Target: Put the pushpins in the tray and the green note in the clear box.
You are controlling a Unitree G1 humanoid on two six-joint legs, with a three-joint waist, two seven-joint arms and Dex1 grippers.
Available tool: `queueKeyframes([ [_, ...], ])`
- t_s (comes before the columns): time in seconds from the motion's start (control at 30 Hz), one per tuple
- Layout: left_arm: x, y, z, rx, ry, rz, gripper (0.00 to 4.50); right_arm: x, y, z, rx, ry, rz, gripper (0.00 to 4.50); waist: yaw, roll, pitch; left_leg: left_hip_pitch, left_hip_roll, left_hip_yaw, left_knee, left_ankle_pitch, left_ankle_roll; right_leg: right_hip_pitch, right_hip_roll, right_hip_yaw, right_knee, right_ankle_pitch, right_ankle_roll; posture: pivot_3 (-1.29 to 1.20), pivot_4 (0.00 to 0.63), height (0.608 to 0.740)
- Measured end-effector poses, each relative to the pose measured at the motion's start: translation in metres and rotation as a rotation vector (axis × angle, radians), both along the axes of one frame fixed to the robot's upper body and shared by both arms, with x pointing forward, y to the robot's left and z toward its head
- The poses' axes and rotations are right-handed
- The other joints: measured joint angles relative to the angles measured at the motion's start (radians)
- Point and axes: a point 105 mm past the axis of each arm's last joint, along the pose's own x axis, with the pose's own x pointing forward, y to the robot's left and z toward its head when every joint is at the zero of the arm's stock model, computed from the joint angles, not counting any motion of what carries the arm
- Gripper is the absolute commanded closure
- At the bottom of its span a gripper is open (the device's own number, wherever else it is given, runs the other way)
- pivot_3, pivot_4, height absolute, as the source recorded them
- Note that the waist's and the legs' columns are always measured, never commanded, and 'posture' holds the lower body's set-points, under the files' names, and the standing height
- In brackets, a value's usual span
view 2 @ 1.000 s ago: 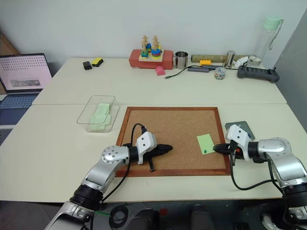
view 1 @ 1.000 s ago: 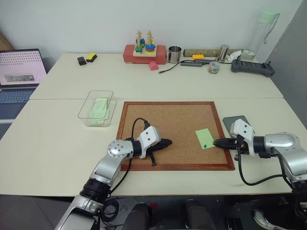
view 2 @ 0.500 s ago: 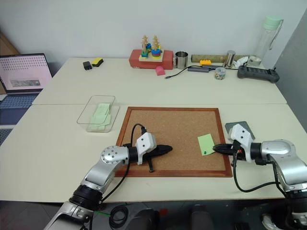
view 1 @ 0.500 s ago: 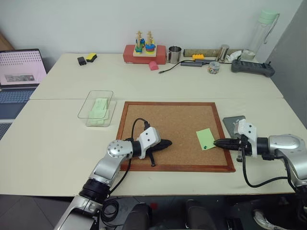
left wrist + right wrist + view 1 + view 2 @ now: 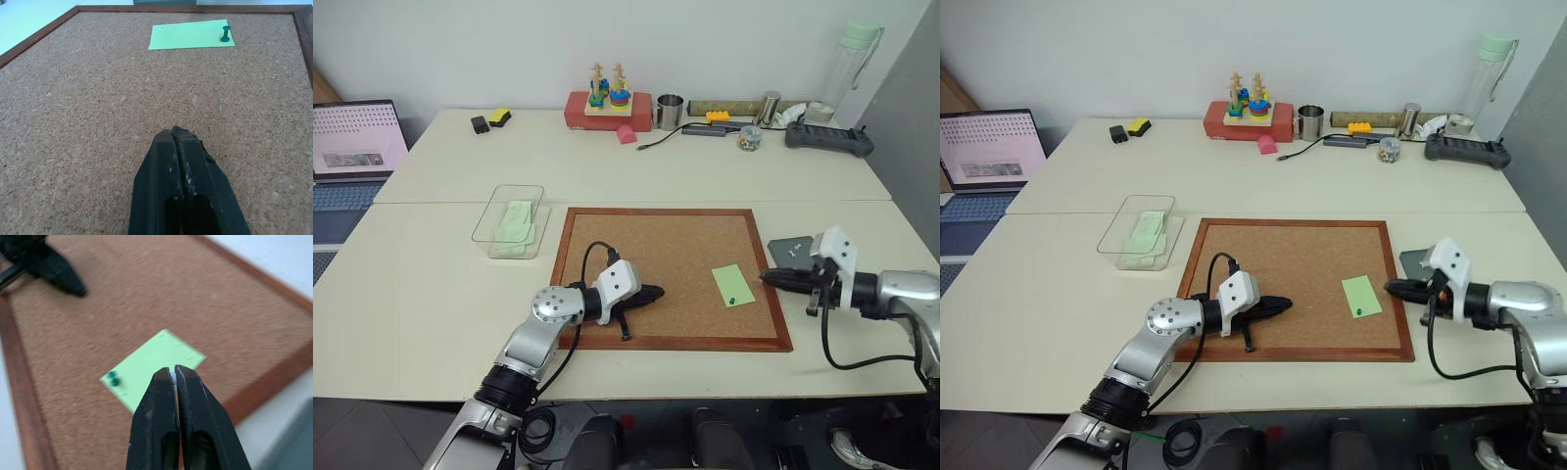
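Cream tabletops (image 5: 440, 294) are carrying all items, white wall behind.

Head view: cork board (image 5: 672, 274) w/ wooden frame is lying centre. Green note (image 5: 732, 285) is sitting on its R part, dark green pushpin (image 5: 731, 299) sticking in the note's near end. Clear box (image 5: 512, 220) is standing just L of board, holding paler green sheets. Grey tray (image 5: 790, 251) is lying just R of board, small item inside, too small to ID. Left gripper (image 5: 655, 292) is resting over board's near-L area, fingers pressed together, nothing between them. Right gripper (image 5: 767, 278) is hovering at board's R frame edge beside tray, fingers pressed together; held item can't be made out.

L wrist view: closed black fingers (image 5: 183, 186) are pointing across cork at note (image 5: 191, 35), well apart.

R wrist view: closed fingers (image 5: 177, 416) are hanging above note's (image 5: 151, 367) corner; whitish speck at tips, can't tell what.
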Motion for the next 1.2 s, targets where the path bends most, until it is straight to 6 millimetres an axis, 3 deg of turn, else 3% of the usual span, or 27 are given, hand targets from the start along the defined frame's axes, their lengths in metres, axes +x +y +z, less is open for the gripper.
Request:
queueKeyframes([
  [0.2,0.000,0.000,0.000,0.001,-0.001,-0.001,4.50,0.024,-0.029,0.013,-0.016,-0.067,-0.196,4.47,0.000,0.000,0.000,0.000,0.000,0.001,0.000,0.000,0.000,0.000,0.000,0.000,0.000,0.000,0.000,0.00,0.150,0.740],
  [0.37,0.000,0.000,0.000,0.002,-0.001,-0.003,4.50,0.034,-0.053,-0.011,-0.090,-0.011,-0.330,4.47,0.000,0.000,0.000,0.000,0.000,0.002,0.000,0.000,0.000,0.000,0.000,0.000,0.000,0.000,0.000,0.00,0.150,0.740],
  [0.73,0.000,0.000,-0.001,0.002,-0.001,0.000,4.50,0.037,-0.060,-0.024,-0.118,0.019,-0.378,2.47,0.000,0.001,0.000,0.000,0.000,0.002,0.000,0.000,0.000,0.000,0.000,0.000,0.000,0.000,0.000,0.00,0.150,0.740],
  [0.87,0.000,0.000,-0.001,0.002,-0.001,0.000,4.50,0.037,-0.058,-0.022,-0.111,0.014,-0.365,1.74,0.000,0.001,0.000,0.000,0.000,0.002,0.000,0.000,0.000,0.000,0.000,0.000,0.000,0.000,0.000,0.00,0.150,0.740],
  [1.07,0.000,0.000,-0.001,0.003,-0.002,-0.001,4.50,0.019,-0.028,0.003,-0.117,-0.038,-0.142,1.74,0.000,0.001,-0.001,0.000,0.000,0.001,0.000,0.000,0.000,0.000,0.000,0.000,0.000,0.000,0.000,0.00,0.150,0.740],
  [1.2,0.000,-0.001,-0.001,0.006,-0.002,-0.004,4.50,-0.005,0.002,-0.006,-0.151,0.004,0.044,1.74,0.001,0.001,-0.001,0.000,0.000,0.000,0.000,0.000,0.000,0.000,0.000,0.000,0.000,0.000,0.000,0.00,0.150,0.740],
])
